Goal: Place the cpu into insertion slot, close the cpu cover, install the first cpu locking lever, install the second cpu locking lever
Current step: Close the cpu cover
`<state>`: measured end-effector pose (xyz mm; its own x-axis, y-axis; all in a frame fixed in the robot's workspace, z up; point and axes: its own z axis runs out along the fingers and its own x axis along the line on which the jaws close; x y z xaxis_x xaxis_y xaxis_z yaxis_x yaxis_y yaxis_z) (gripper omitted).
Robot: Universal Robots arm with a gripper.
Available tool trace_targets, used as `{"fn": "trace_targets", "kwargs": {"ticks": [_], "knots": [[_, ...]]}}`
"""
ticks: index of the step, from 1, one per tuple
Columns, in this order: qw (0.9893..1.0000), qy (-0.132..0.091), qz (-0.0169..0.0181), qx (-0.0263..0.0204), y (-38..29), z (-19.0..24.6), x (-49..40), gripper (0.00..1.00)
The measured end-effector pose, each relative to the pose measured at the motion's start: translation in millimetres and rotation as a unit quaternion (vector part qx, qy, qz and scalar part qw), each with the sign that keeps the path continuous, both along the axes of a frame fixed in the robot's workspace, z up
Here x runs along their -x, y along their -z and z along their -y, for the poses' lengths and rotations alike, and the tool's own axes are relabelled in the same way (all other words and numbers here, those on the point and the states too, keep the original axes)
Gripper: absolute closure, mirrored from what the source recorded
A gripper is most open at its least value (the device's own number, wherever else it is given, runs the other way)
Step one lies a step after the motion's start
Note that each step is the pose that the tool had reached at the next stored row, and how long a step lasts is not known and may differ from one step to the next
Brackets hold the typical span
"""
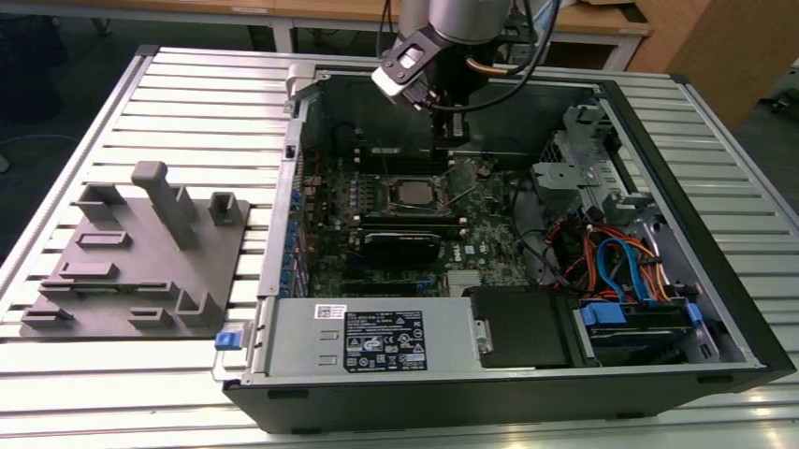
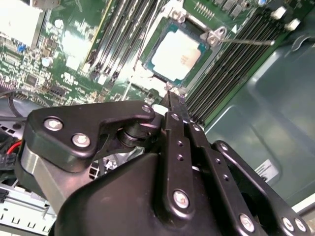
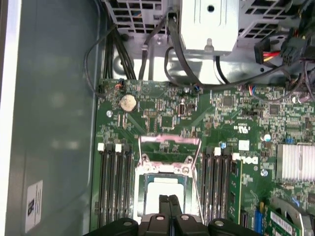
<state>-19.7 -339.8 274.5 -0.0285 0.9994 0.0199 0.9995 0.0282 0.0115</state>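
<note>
Hand (image 2: 175,94) close up in second wrist view: shut tight, gripping nothing, tips just short of cpu (image 2: 177,54) seated in slot (image 2: 146,58). First wrist view: adds cover (image 3: 165,168), seemingly raised beyond cpu. Exterior view: gives whole case (image 1: 500,393) on counter (image 1: 150,374). Likely best: push on cover's frame, never on cpu.

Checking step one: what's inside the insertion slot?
The cpu lies flat in the insertion slot, silvery top showing. What lies under it is covered; in the first wrist view the gripper hides part of it.
</note>
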Motion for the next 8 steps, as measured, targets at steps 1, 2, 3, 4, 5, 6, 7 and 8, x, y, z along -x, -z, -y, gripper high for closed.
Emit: {"fn": "trace_targets", "kwargs": {"ticks": [1,2,3,4,5,6,7,8], "knots": [[1.0,0.0,-0.0001,0.0001,0.0,0.0,-2.3,0.9],[1.0,0.0,-0.0002,0.0,0.1,0.0,-4.7,0.9],[1.0,0.0,-0.0004,0.0,0.1,0.0,-7.3,0.9],[1.0,-0.001,-0.0007,0.0,0.1,0.0,-10.1,0.9],[1.0,-0.003,-0.0009,0.0,0.2,0.0,-11.9,0.9],[1.0,-0.004,-0.0011,0.0001,0.2,0.0,-12.9,0.9],[1.0,-0.005,-0.0012,0.0001,0.4,0.1,-13.7,0.9],[1.0,-0.006,-0.0013,0.0,0.5,0.2,-14.2,0.9]]}}
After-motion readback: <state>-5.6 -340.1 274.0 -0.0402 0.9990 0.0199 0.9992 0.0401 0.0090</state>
